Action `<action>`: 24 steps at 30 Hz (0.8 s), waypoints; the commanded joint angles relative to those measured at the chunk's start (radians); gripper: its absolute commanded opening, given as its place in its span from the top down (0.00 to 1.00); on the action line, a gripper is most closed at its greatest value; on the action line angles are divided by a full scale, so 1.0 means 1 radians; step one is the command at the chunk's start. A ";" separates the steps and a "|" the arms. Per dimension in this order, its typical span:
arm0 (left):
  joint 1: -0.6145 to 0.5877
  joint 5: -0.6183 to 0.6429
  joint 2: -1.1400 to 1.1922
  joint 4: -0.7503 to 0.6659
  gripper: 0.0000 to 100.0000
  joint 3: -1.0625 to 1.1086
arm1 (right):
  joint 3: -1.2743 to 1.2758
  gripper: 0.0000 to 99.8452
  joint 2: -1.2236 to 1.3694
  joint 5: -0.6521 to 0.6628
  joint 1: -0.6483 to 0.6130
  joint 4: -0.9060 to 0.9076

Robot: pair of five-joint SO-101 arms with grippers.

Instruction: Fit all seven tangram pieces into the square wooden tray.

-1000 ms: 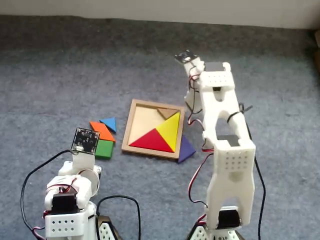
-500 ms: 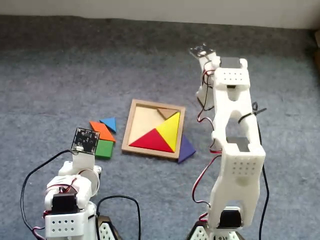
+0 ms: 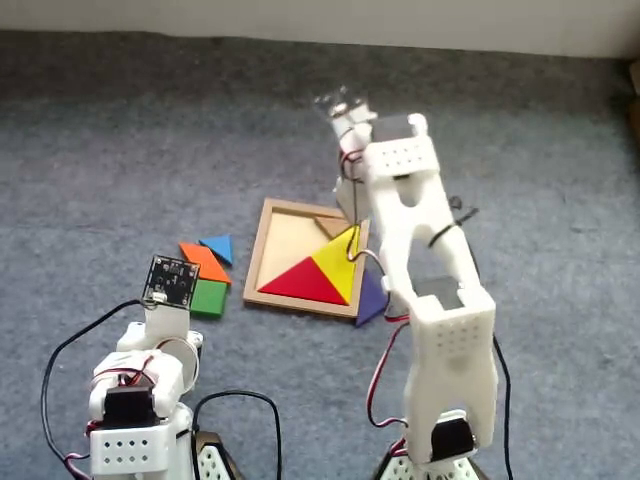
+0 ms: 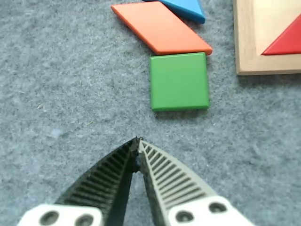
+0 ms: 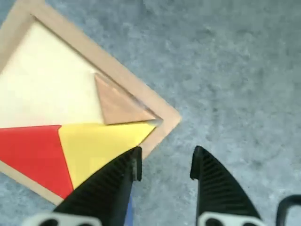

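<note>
The square wooden tray (image 3: 256,255) lies mid-carpet holding a red triangle (image 3: 298,282), a yellow triangle (image 3: 340,262) and a small brown triangle (image 3: 333,226). A purple triangle (image 3: 372,298) lies against the tray's right side, partly under the right arm. Left of the tray sit an orange parallelogram (image 3: 204,262), a blue triangle (image 3: 217,247) and a green square (image 3: 209,298). My right gripper (image 5: 165,164) hangs open and empty above the tray's corner by the brown triangle (image 5: 120,104). My left gripper (image 4: 138,143) is shut on nothing, just short of the green square (image 4: 179,81).
The right arm (image 3: 420,250) stretches from the front edge over the tray's right side. The left arm (image 3: 140,390) stays folded at the front left. Grey carpet runs all around, with open room beyond and to the right of the tray.
The right arm swung out to the right, then back left, and now stands over the tray's right corner. The left arm and all pieces have stayed put.
</note>
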 commanded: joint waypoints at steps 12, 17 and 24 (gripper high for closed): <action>-0.002 -0.008 -0.021 0.008 0.99 0.019 | -0.196 0.82 0.142 -0.009 -0.001 -0.025; -0.002 -0.008 -0.021 0.008 0.99 0.019 | -0.223 0.88 0.186 -0.003 -0.001 -0.024; -0.002 -0.008 -0.021 0.008 0.99 0.019 | -0.229 0.90 0.228 0.034 0.004 0.022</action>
